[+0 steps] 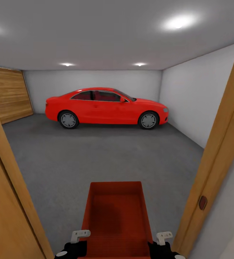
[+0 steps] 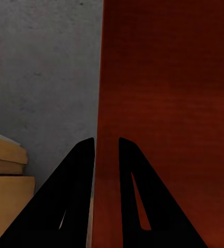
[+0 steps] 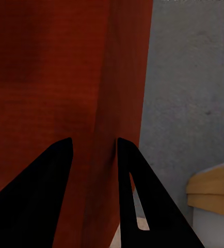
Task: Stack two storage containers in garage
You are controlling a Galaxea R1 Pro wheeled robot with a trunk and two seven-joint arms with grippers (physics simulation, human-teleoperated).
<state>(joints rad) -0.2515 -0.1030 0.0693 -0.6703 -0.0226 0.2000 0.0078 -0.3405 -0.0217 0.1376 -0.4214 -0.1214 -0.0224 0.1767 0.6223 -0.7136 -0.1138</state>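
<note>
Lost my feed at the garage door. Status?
Left hand and right hand shut on bin walls. Door frame close both sides; red car far ahead.

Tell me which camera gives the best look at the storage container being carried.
The head view: the storage container shows its whole open inside and all four walls, held between both grippers. The left wrist view and right wrist view show just one side wall each, clamped between fingers.
</note>
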